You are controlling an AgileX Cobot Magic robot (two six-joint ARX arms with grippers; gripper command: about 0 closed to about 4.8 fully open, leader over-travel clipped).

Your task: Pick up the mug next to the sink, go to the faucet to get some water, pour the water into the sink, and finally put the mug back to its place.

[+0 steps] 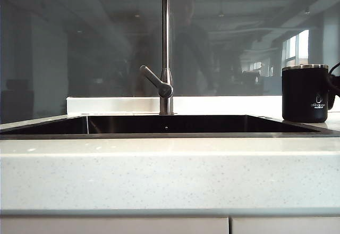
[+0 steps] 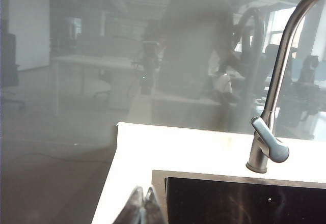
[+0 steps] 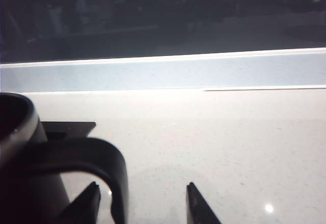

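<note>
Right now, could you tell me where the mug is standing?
The mug stands upright on the countertop at the exterior view's right edge, beside the sink; the open right gripper is at its handle.

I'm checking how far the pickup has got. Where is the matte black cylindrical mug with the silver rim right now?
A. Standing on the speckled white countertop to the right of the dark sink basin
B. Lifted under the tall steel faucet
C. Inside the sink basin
A: the matte black cylindrical mug stands upright on the countertop right of the sink; the open right gripper is at its handle, the left gripper shut.
</note>
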